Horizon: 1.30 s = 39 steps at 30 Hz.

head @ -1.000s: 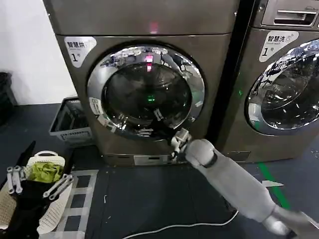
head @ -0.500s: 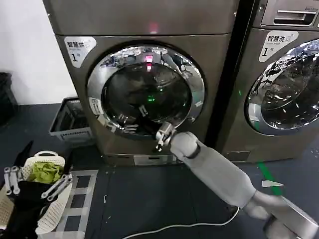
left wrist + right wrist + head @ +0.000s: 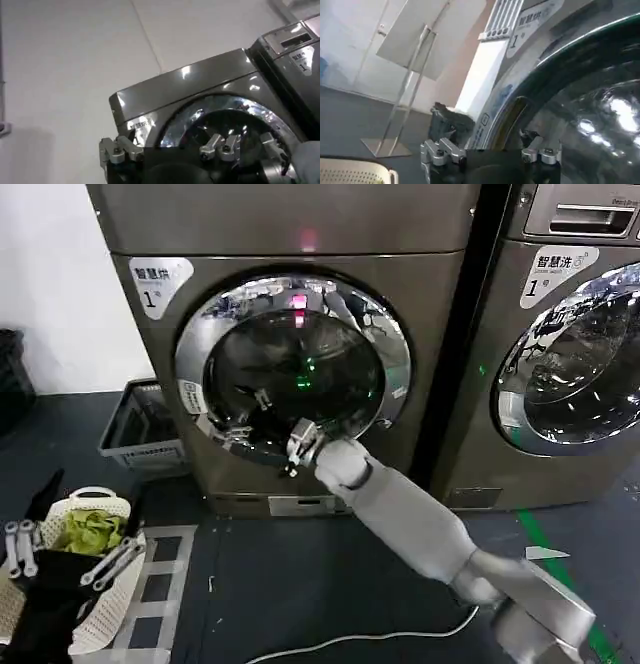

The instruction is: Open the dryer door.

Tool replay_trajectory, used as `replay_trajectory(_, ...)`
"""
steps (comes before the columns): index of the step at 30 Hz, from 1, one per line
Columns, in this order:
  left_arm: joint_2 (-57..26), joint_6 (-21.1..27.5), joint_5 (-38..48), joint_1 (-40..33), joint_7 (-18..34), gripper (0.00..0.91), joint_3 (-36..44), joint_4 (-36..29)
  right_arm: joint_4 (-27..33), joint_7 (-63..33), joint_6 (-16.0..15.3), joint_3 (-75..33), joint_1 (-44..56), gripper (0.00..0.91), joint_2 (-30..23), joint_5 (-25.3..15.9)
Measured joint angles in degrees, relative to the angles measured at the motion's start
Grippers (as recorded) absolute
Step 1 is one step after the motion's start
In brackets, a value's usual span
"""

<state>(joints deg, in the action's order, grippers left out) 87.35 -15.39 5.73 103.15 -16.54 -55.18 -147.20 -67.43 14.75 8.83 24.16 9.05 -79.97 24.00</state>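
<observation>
Right claw (image 3: pixel 297 446) at the dryer door (image 3: pixel 293 364), low on its chrome rim, left of centre. Fingers spread. Left claw (image 3: pixel 70 554) parked low beside a laundry basket (image 3: pixel 95 584), spread too, well apart from the door.

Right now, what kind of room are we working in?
Probably a laundry room, maybe a test setup. Two front-loading machines stand side by side, the dryer door facing us, with a laundry basket of clothes and a grey crate on the dark floor.

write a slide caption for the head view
Right gripper at the lower chrome rim of the dryer door, left gripper parked low by a basket.
</observation>
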Motion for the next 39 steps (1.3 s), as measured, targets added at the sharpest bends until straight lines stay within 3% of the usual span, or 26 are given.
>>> replay_trajectory(20,0.1,-0.1,0.1,0.1,-0.5,0.907,0.0,0.2,12.1,4.6,2.2,0.0,-4.4,0.907,-7.6,-0.3)
replay_trajectory(29,0.1,-0.3,0.1,0.2,-0.5,0.907,0.0,0.2,15.4,8.3,3.5,0.3,-5.7,0.907,-9.4,-0.1)
replay_trajectory(39,0.2,-0.4,0.1,0.4,-0.5,0.907,-0.1,0.1,15.0,14.2,5.0,1.5,-5.9,0.907,-9.2,2.3)
